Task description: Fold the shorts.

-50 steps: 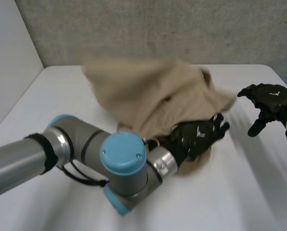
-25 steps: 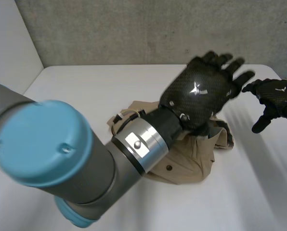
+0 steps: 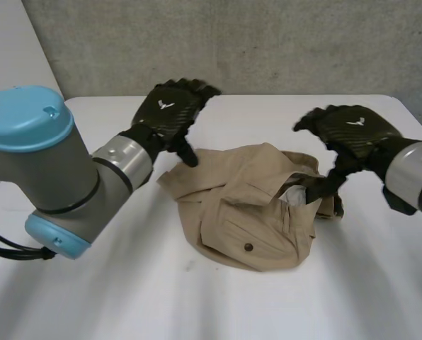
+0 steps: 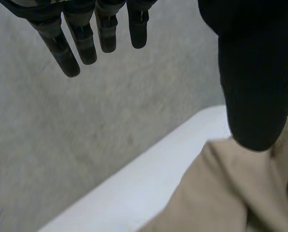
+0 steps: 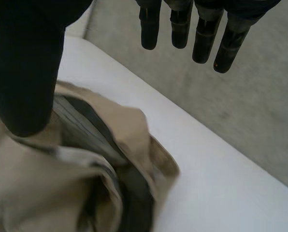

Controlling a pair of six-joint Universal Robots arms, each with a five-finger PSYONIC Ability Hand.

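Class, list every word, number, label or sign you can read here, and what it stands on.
No readable words or numbers.
A small white emblem, no letters, marks the back of the black left hand and the black right hand.
The crumpled beige shorts bear no legible label.

One pair of tan shorts [image 3: 253, 219], crumpled, on one white table [image 3: 197, 304]. Two robot arms come in over it, the left arm [image 3: 62, 170] and the right arm [image 3: 413, 177]. Each ends in one black hand, so there are two hands in all: the left hand [image 3: 170, 113] and the right hand [image 3: 349, 131]. Two light-blue caps can be counted on the left arm, an upper cap [image 3: 20, 117] and a lower cap [image 3: 55, 239]. One dark button [image 3: 248, 247] can be counted on the shorts. One grey wall [image 3: 267, 42] behind the table
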